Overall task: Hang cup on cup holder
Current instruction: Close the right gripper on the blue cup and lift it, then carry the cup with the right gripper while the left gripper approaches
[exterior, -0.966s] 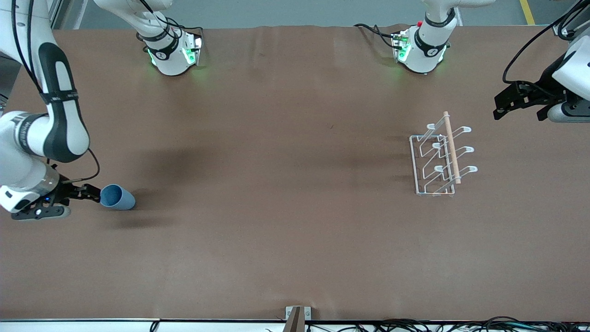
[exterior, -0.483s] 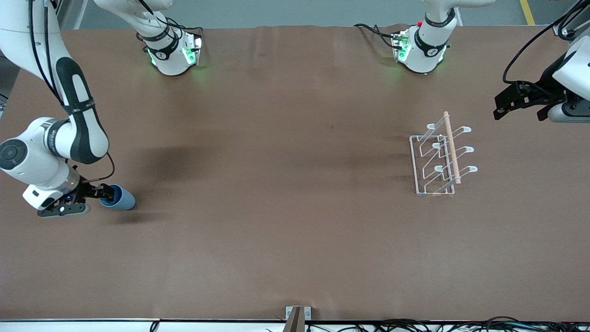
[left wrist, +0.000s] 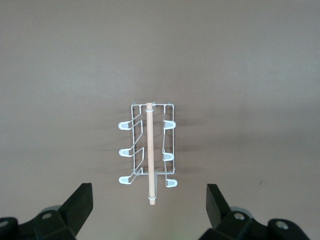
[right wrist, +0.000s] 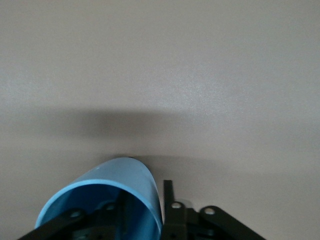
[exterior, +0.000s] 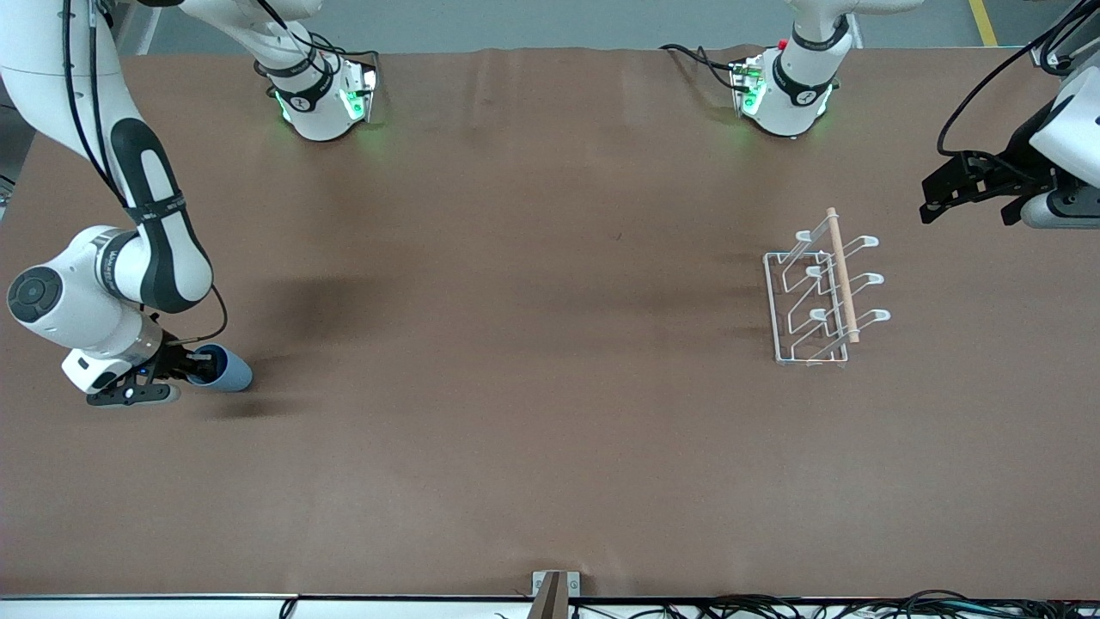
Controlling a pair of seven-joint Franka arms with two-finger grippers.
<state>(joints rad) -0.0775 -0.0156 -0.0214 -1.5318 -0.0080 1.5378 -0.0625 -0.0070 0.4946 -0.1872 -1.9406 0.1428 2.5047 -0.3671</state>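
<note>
The light-blue cup (exterior: 227, 370) stands upright on the brown table at the right arm's end, its mouth toward my right gripper (exterior: 197, 362). In the right wrist view the cup (right wrist: 122, 172) has one finger inside its mouth and one finger (right wrist: 168, 200) outside, so they straddle its wall with a gap left. The white wire cup holder (exterior: 821, 297) with its wooden rod stands at the left arm's end. My left gripper (exterior: 928, 199) waits open and empty in the air near the table's end. The holder (left wrist: 148, 150) shows between its jaws (left wrist: 150, 195), farther off.
The two arm bases (exterior: 322, 99) (exterior: 786, 94) stand along the table's edge farthest from the front camera. A small bracket (exterior: 554, 589) sits at the nearest edge. Brown table (exterior: 516, 344) lies between cup and holder.
My right arm has swung toward the cup, and its gripper has slid one finger into the cup's mouth. The cup and the left arm have not moved.
</note>
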